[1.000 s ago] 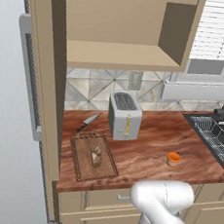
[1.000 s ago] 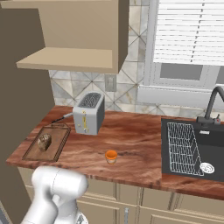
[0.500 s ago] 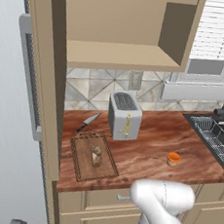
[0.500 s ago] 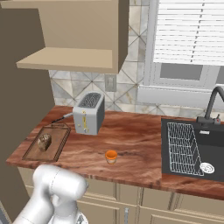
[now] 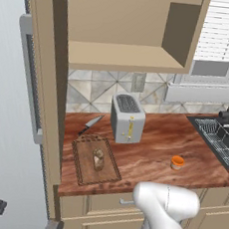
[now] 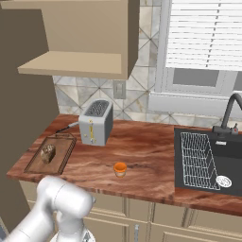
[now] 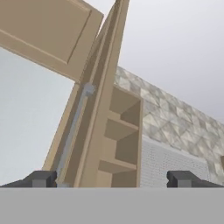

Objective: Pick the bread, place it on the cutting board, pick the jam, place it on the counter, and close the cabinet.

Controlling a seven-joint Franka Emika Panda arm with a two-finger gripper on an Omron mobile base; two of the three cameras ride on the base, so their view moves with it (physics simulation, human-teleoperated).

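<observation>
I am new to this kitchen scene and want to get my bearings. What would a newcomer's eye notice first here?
Probably the tan wall cabinet, hanging open over the reddish-brown wood counter, its door swung far out to the left. Below it, the small dark-brown bread lump lies on the brown wooden cutting board, beside a silver toaster. The small orange jam jar stands alone near the counter's front edge, towards the black sink.

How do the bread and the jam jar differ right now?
The bread is a dark-brown crusty lump; the jam is a squat jar with an orange top and a paler body. The bread lies on the cutting board, the jam stands on the bare counter nearer the sink. Both are small, much smaller than the toaster.
</observation>
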